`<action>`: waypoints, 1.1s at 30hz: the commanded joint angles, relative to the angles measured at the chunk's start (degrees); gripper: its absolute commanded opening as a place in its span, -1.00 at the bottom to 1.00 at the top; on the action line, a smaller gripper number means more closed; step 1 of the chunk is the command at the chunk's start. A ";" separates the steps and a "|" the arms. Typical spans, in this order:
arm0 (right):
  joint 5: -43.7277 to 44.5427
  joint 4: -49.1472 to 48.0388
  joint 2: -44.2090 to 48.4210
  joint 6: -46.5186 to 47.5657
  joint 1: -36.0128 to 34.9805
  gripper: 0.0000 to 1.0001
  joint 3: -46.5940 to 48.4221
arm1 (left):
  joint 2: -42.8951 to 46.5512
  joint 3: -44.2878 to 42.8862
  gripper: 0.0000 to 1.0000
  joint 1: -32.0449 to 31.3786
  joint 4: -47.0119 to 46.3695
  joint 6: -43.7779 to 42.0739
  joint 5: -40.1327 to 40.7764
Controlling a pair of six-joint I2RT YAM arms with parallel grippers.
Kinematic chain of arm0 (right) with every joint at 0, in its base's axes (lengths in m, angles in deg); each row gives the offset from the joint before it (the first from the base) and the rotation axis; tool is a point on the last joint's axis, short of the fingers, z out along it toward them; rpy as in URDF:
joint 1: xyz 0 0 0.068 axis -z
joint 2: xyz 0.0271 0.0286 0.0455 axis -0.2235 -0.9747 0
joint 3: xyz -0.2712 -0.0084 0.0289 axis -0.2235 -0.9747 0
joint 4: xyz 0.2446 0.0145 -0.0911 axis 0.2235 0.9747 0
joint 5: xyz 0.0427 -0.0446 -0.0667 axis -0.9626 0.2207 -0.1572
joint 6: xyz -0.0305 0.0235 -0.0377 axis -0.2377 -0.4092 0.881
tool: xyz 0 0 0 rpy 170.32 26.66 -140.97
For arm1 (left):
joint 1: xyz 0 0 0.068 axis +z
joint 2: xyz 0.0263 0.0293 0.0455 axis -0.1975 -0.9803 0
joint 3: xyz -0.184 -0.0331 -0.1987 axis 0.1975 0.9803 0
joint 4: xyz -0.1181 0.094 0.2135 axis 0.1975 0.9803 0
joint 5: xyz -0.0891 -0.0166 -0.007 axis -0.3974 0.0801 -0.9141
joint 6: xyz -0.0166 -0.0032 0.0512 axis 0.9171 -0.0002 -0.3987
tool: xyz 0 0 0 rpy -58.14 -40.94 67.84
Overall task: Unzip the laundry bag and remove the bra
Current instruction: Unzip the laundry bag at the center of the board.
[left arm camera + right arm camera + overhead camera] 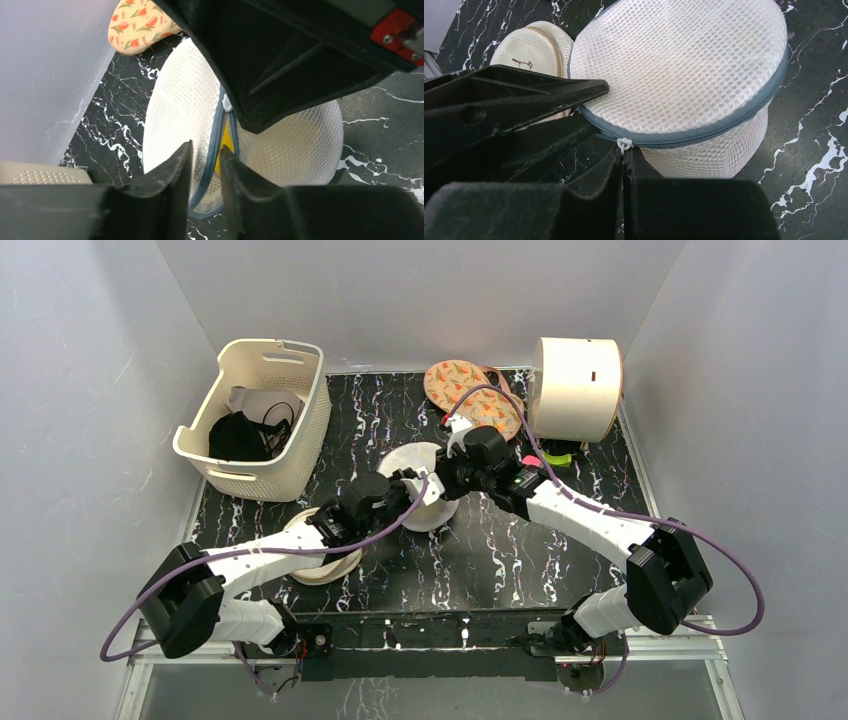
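Cream basket (312, 420): far left on the surface (480, 560), with a black garment (238, 437) inside.
Beige pouch (526, 50): lies flat just beside the laundry bag (684, 65), on its left and nearer side, partly under the left arm.
Left hand (206, 150): fingers a little apart and aimed at the grey zip rim, with nothing visibly clamped.
Laundry bag: mid-surface between both hands, zip partly parted.
Bra (226, 142): inside the bag, yellow part showing through the zip gap.
Right hand (625, 157): pinched closed on the white zip pull (625, 144).
Round cream box (575, 390): far right, at the rear.
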 commanded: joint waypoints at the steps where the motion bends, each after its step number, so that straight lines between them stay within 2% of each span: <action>1: 0.86 -2.73 2.83 -0.33 -0.08 -1.00 2.13 | -0.10 -2.18 -0.64 -0.31 0.65 -0.23 -0.23; 6: 3.35 -2.22 2.93 0.37 -0.07 -1.00 1.63 | 0.45 -1.94 -1.00 -0.33 0.11 -1.06 0.93; 13: 10.90 1.07 4.46 2.70 0.33 -1.00 1.89 | 2.61 -0.24 -1.00 -0.38 -2.88 -2.89 3.72; 19: 13.07 3.29 4.31 3.54 5.82 -1.00 2.05 | 5.19 1.11 -1.00 -0.40 -4.94 -4.13 5.01; 23: 11.45 3.74 2.92 3.37 9.98 -1.00 2.16 | 7.17 2.22 -1.00 -0.68 -7.26 -4.87 6.86; 28: 10.30 3.27 1.67 4.49 11.22 -1.00 2.36 | 10.91 4.36 -1.00 -0.87 -11.11 -5.65 7.92; 33: 0.87 1.70 2.30 6.36 11.26 -1.00 1.79 | 12.04 4.49 -1.00 -0.85 -10.52 -5.71 7.44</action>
